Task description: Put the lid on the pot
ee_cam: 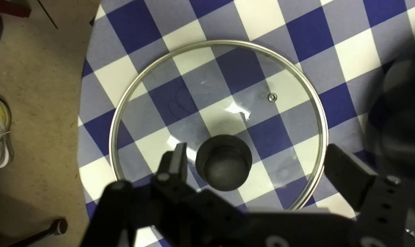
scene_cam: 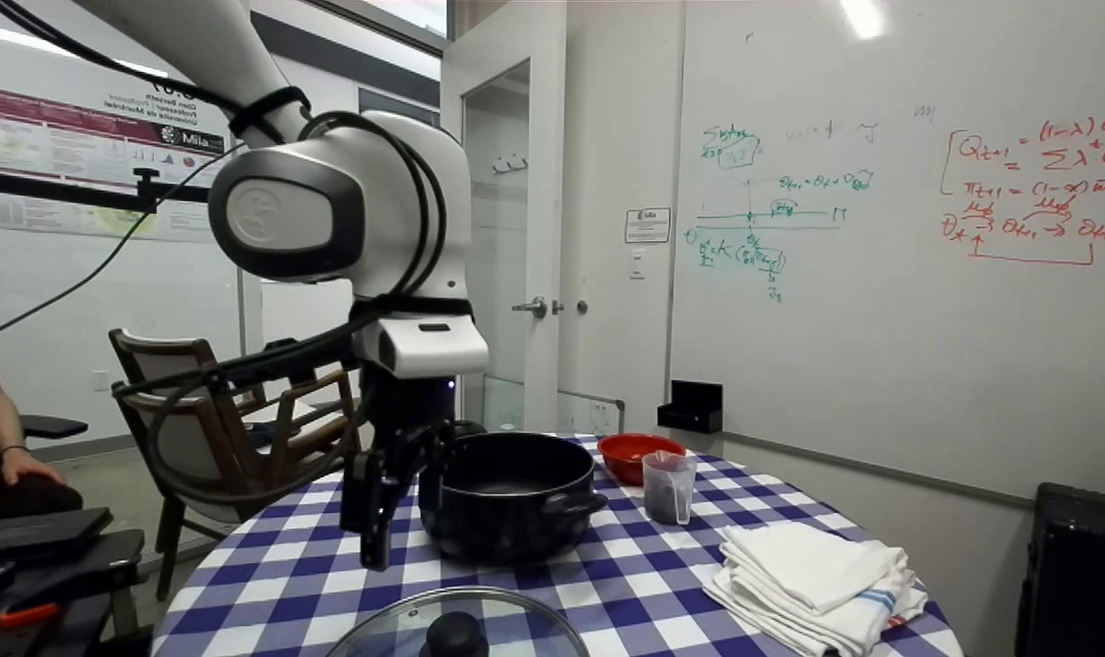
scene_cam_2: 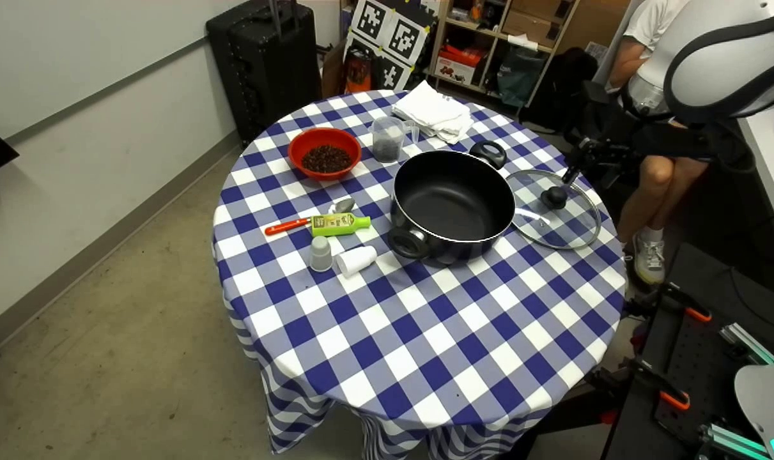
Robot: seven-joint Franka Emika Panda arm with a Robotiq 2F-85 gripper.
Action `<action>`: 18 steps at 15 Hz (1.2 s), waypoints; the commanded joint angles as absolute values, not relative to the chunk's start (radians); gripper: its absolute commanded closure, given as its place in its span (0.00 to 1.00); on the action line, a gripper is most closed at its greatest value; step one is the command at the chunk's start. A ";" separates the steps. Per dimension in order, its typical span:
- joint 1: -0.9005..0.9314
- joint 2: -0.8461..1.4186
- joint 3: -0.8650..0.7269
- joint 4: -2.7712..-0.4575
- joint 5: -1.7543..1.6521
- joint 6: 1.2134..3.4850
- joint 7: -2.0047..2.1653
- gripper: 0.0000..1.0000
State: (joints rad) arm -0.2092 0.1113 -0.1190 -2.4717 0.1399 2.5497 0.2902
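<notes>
Hovering above the round, metal-rimmed, clear glass lid (ee_cam: 219, 120), you have the black fingers (ee_cam: 348, 175) spread wide, with the lid's round black knob (ee_cam: 224, 164) showing between them in the wrist view. The lid lies flat on the blue-and-white checked cloth (scene_cam_2: 323, 313) of the round desk (scene_cam_2: 476, 345), just beside the wide, round, black, two-handled pot (scene_cam_2: 454, 204), which stands upright.

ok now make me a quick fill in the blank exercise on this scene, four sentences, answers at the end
The lid lies on the blue-and-white checked ____.
The pot has ____ side handles.
In the wrist view, the pincer is not shut but ____.
The bowl that holds small dark bits is coloured ____.

Missing words: tablecloth; two; open; red.
</notes>
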 commanded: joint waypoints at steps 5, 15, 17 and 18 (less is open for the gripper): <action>-0.189 0.315 -0.187 -2.294 0.155 2.560 0.385 0.00; -0.168 0.438 -0.186 -2.218 0.172 2.544 0.393 0.00; -0.168 0.452 -0.186 -2.211 0.172 2.540 0.392 0.00; -0.168 0.457 -0.186 -2.209 0.172 2.538 0.390 0.00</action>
